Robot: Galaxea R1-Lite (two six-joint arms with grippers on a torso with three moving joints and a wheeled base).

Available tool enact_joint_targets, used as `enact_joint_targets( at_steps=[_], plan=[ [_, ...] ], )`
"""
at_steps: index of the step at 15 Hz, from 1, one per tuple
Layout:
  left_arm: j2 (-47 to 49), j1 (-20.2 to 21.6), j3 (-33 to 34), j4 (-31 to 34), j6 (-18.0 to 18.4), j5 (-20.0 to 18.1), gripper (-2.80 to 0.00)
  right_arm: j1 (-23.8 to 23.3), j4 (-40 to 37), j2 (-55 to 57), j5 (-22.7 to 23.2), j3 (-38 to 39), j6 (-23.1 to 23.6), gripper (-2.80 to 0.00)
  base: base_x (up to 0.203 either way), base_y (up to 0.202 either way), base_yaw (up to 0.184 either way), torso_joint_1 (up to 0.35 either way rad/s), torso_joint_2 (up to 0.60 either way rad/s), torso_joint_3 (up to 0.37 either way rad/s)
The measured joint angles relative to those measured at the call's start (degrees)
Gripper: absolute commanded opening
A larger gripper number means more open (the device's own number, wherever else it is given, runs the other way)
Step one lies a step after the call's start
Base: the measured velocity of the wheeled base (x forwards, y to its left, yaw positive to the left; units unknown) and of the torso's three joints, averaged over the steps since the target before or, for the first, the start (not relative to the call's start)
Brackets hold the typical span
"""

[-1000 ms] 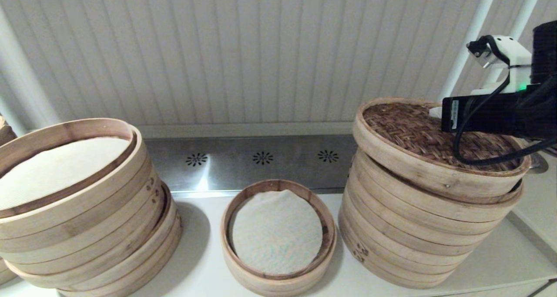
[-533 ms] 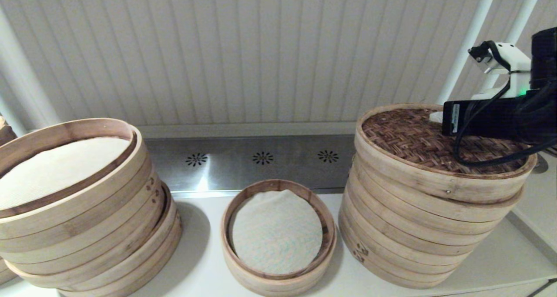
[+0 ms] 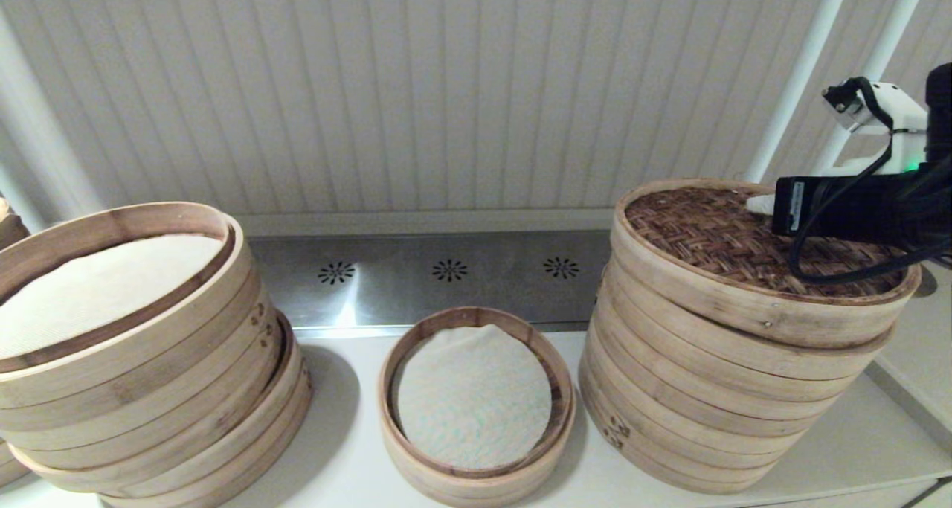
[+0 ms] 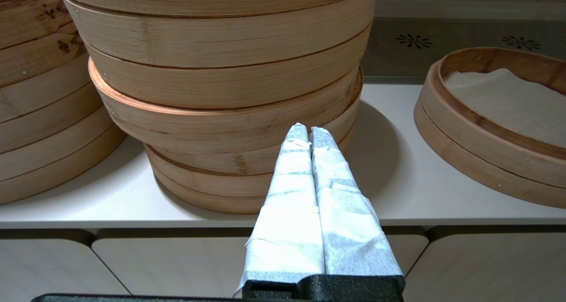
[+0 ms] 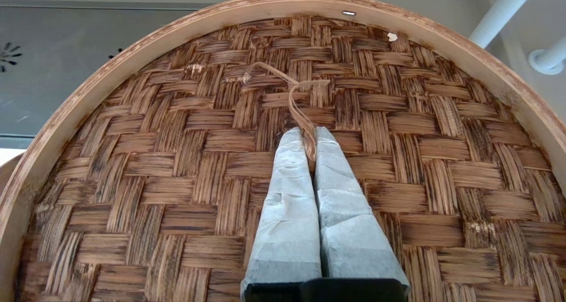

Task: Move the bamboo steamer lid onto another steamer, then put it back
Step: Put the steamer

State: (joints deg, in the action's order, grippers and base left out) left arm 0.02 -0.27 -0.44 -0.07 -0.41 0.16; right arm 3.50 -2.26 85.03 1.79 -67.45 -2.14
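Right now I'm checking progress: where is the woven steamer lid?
In the head view the bamboo steamer lid sits atop the tall stack on the right, with the right gripper shut on its twine loop.

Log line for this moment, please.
right gripper: jaws shut on twine loop | bamboo steamer lid: on tall stack | short steamer: uncovered | left gripper: parked, shut

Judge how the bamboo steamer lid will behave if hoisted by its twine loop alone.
The bamboo steamer lid looks stiff and probably light: thin woven top, thin rim band. Hung from the thin twine loop pinched by the right end effector, it would likely swing and tilt. The loop looks frayed, so it may slip.
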Motion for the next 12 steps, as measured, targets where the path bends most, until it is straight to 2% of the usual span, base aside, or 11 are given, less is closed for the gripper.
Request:
enact_joint_targets(
  at_steps=[12],
  plan=[
    [0.0,0.0,0.0,0.0,0.0,0.0,-2.8,0.0,-0.2,-0.5,0.4,-0.7,-1.6,-2.8,0.0,0.0,0.0,0.0,0.0,0.0]
  ],
)
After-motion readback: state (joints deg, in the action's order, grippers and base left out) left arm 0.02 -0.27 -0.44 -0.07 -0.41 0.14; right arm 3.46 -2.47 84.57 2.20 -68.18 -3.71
